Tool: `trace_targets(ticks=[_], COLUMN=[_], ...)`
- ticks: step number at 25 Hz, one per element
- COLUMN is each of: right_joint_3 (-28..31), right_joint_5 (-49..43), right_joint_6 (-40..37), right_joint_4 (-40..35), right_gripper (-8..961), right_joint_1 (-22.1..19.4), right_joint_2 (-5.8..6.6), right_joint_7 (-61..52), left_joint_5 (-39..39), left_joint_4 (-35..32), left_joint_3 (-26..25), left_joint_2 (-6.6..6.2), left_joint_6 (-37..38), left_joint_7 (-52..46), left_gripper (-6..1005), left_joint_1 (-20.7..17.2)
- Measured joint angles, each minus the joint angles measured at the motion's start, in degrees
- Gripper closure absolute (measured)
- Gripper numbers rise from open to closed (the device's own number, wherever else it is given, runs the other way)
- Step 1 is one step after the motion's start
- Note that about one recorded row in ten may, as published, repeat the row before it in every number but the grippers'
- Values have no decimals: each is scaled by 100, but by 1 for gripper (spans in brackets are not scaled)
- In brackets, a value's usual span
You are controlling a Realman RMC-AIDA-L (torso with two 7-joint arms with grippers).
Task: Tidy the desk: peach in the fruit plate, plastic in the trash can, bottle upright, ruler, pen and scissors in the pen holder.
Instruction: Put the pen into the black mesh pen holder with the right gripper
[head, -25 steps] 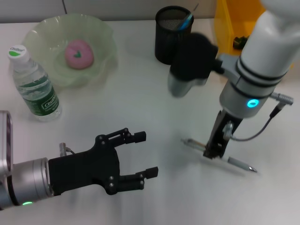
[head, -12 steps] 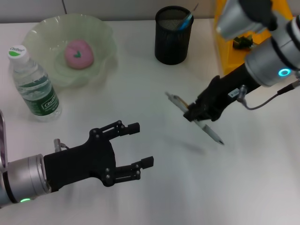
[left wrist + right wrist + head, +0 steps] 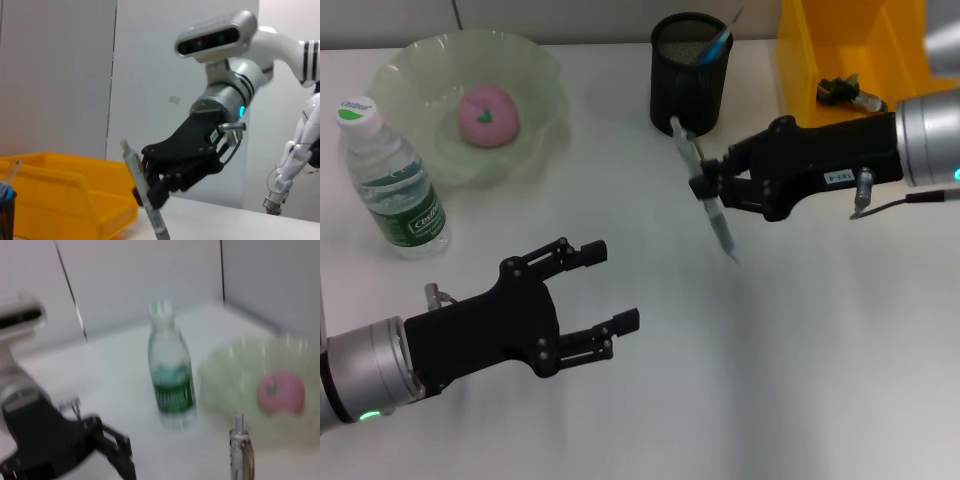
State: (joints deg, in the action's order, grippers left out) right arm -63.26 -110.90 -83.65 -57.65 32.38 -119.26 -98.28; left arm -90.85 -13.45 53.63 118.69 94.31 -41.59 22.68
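Note:
My right gripper is shut on a grey pen, holding it tilted in the air just in front of the black mesh pen holder. The left wrist view shows the same grip on the pen. A blue-tipped item sticks out of the holder. The pink peach lies in the green fruit plate. The bottle stands upright at the left. My left gripper hovers open and empty over the near table.
A yellow bin stands at the back right with a small dark object inside. The right wrist view shows the bottle, the plate and the left gripper beyond the pen.
My right gripper lifted the pen off the table and carried it up and back toward the pen holder. The left arm drifted slightly toward the back, still open.

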Motion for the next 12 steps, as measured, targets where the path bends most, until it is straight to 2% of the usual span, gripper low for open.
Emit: trace_targets(ticks=[7, 12], right_joint_3=[537, 653], right_joint_5=[1332, 2345], right_joint_6=[123, 129], right_joint_4=[1549, 2708], right_gripper=[828, 827], right_joint_1=[-87, -110], right_joint_2=[0, 0], right_joint_7=[2365, 4239], left_joint_5=[162, 273], left_joint_4=[9, 20], left_joint_3=[-78, -103], left_joint_2=[4, 1], left_joint_6=[12, 17], left_joint_7=[-33, -44], left_gripper=[188, 188], left_joint_1=[4, -5])
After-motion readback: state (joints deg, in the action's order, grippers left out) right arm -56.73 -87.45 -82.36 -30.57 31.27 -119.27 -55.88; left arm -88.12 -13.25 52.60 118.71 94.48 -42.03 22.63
